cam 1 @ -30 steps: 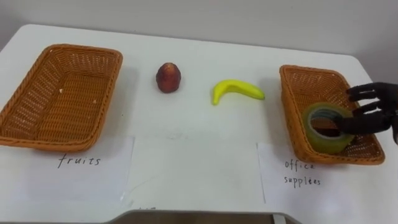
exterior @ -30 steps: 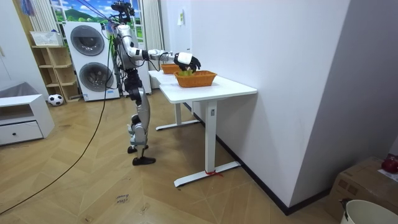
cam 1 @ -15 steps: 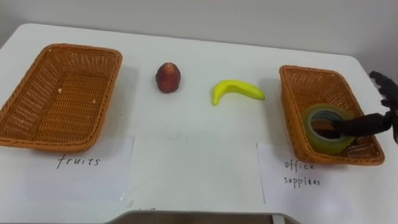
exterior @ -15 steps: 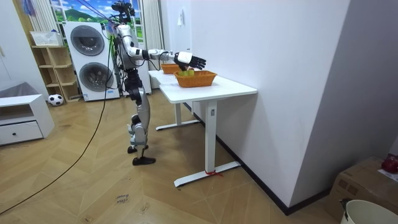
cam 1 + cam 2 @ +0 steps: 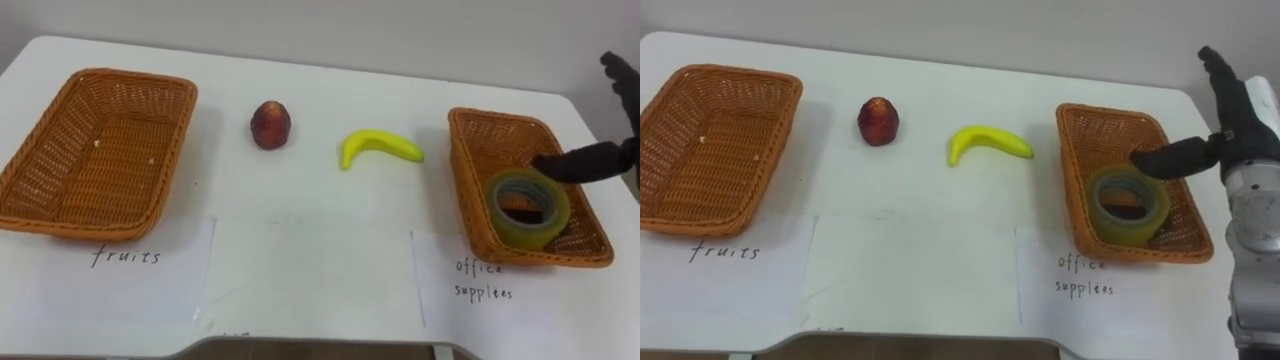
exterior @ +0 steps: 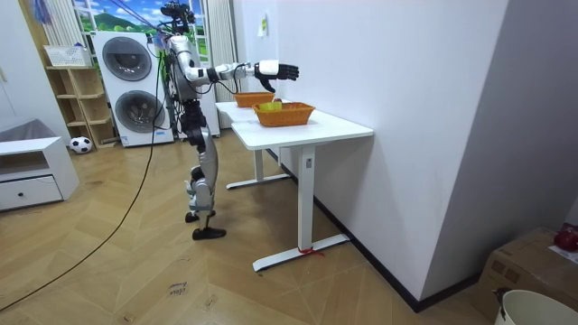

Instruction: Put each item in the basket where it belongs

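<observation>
A roll of greenish tape [image 5: 527, 208] lies inside the right wicker basket [image 5: 480, 135], beside the paper sheet lettered for office supplies [image 5: 480, 280]. My right hand [image 5: 1230, 110] hovers above that basket's right rim, open, with straight fingers and the thumb pointing left over the tape, holding nothing. A yellow banana [image 5: 380, 146] and a red apple [image 5: 270, 124] lie on the white table [image 5: 320, 230] between the baskets. The left wicker basket [image 5: 60, 215], by the sheet lettered for fruits [image 5: 125, 260], holds nothing. In the room view my right hand [image 6: 275, 70] is raised above the table.
The table's right edge runs close beside the right basket. In the room view I stand at the table's long front side, a wall runs along its far side and washing machines [image 6: 126, 86] stand behind me.
My right hand let go of the tape roll, opened its fingers and rose up and to the right, away from the basket. The tape stays in the basket.
</observation>
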You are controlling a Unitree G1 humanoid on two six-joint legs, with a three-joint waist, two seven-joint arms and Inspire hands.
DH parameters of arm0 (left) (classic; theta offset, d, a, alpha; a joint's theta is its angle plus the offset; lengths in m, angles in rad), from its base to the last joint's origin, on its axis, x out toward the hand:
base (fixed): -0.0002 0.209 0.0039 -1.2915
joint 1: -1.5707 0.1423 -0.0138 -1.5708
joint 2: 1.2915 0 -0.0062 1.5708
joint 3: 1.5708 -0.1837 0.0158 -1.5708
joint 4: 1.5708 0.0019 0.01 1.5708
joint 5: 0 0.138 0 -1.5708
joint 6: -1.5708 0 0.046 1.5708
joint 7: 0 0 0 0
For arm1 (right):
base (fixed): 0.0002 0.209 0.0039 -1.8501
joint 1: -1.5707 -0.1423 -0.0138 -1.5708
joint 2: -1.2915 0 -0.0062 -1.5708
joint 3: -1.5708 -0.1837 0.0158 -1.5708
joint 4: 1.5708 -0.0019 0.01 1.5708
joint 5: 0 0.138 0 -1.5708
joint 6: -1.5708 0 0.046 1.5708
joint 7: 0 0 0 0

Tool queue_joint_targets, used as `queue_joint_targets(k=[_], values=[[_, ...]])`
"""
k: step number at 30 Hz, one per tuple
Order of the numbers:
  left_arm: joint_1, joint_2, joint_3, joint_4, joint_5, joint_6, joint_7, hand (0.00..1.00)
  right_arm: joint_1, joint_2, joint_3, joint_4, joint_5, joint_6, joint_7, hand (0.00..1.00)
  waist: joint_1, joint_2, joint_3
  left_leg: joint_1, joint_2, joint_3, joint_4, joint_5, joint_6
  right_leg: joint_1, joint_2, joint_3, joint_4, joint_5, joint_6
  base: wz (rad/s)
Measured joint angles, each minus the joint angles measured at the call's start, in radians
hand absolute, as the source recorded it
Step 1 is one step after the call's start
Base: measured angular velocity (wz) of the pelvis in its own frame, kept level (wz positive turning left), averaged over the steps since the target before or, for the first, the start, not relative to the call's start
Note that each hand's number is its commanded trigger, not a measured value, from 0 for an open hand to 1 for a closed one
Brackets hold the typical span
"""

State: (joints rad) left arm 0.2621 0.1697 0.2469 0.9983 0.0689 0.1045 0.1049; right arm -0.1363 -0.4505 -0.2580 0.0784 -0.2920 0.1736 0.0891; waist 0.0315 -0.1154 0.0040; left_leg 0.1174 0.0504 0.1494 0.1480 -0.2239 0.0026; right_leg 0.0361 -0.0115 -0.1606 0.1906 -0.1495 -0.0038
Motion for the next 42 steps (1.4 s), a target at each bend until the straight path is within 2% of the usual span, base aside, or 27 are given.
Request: queue_joint_targets(k=[2, 6, 9, 13, 17, 23, 27, 29, 32, 37, 42], values=[[-0.007, -0.001, -0.017, -0.004, 0.0, 0.006, 0.001, 0.0, -0.002, 0.0, 0.01, -0.04, -0.046, 0.0, -0.003, 0.0, 0.003, 0.006, 0.0046, -0.001, 0.005, 0.0, 0.001, 0.0, 0.0, 0.0, 0.002, -0.001, 0.0, 0.0, 0.0, 0.0], [-0.007, 0.005, -0.037, -0.003, 0.0, 0.007, 0.001, 0.0, -0.019, 0.0, 0.051, -0.076, -0.07, 0.001, -0.003, 0.0, 0.004, 0.01, 0.007, -0.003, 0.004, -0.001, 0.003, -0.001, -0.003, -0.002, 0.007, -0.003, 0.0, -0.001, -0.002, 0.0], [-0.013, -0.002, -0.042, -0.005, 0.0, 0.004, -0.001, 0.0, -0.038, 0.0, 0.06, -0.111, -0.071, 0.002, 0.011, 0.0, 0.004, 0.009, 0.0054, -0.008, 0.005, -0.001, 0.002, -0.001, -0.004, -0.01, 0.008, -0.003, 0.004, -0.004, -0.007, 0.0], [-0.017, -0.002, -0.045, -0.005, 0.0, 0.001, -0.002, 0.0, -0.039, 0.0, 0.062, -0.23, -0.07, 0.0, 0.02, 0.0, 0.005, 0.003, -0.001, -0.016, 0.006, -0.001, 0.006, 0.001, -0.006, -0.024, 0.009, -0.002, 0.009, -0.004, -0.009, 0.0], [-0.018, 0.0, -0.042, -0.006, 0.002, -0.002, -0.002, 0.0, -0.04, 0.0, 0.08, -0.264, -0.07, 0.0, 0.026, 0.0, 0.009, -0.005, -0.0056, -0.017, 0.005, -0.006, 0.006, 0.001, -0.006, -0.022, 0.007, -0.004, 0.009, -0.004, -0.009, 0.0], [-0.017, 0.004, -0.034, -0.006, 0.008, -0.002, -0.002, 0.0, -0.056, 0.0, 0.08, -0.266, -0.071, 0.003, 0.033, 0.0, 0.027, -0.008, -0.0044, -0.018, 0.003, -0.007, 0.008, 0.001, -0.006, -0.02, 0.003, -0.005, 0.007, -0.004, -0.009, 0.0], [-0.016, 0.009, -0.038, -0.004, 0.008, -0.001, -0.002, 0.0, -0.063, 0.0, 0.085, -0.262, -0.062, 0.008, 0.037, 0.0, 0.041, -0.015, 0.0007, -0.018, 0.0, -0.012, 0.012, 0.001, -0.006, -0.012, 0.002, -0.008, 0.004, -0.004, -0.009, 0.04], [-0.011, 0.014, -0.058, -0.004, 0.011, -0.001, -0.001, 0.0, -0.085, 0.0, 0.116, -0.225, -0.055, 0.007, 0.039, 0.0, 0.052, -0.022, 0.0054, -0.017, 0.0, -0.012, 0.015, 0.001, -0.006, -0.012, 0.001, -0.008, 0.007, -0.004, -0.009, 0.0], [-0.009, 0.014, -0.066, -0.004, 0.012, -0.001, -0.003, 0.0, -0.125, 0.0, 0.15, -0.147, -0.049, 0.004, 0.048, 0.0, 0.059, -0.024, 0.0053, -0.017, -0.002, -0.016, 0.016, 0.001, -0.006, -0.018, -0.001, -0.007, 0.012, -0.004, -0.009, 0.0], [-0.002, 0.014, -0.068, -0.005, 0.012, -0.001, -0.004, 0.0, -0.159, 0.0, 0.158, -0.089, -0.026, 0.005, 0.067, 0.0, 0.07, -0.029, 0.0023, -0.02, -0.004, -0.025, 0.015, 0.001, -0.006, -0.019, -0.003, -0.015, 0.013, -0.004, -0.008, 0.05], [-0.01, 0.015, -0.09, -0.006, 0.013, 0.0, -0.003, 0.0, -0.163, 0.0, 0.16, -0.06, -0.027, 0.003, 0.067, 0.0, 0.084, -0.024, 0.0055, -0.027, -0.005, -0.041, 0.014, 0.001, -0.006, -0.021, -0.005, -0.028, 0.013, -0.004, -0.008, 0.08]])
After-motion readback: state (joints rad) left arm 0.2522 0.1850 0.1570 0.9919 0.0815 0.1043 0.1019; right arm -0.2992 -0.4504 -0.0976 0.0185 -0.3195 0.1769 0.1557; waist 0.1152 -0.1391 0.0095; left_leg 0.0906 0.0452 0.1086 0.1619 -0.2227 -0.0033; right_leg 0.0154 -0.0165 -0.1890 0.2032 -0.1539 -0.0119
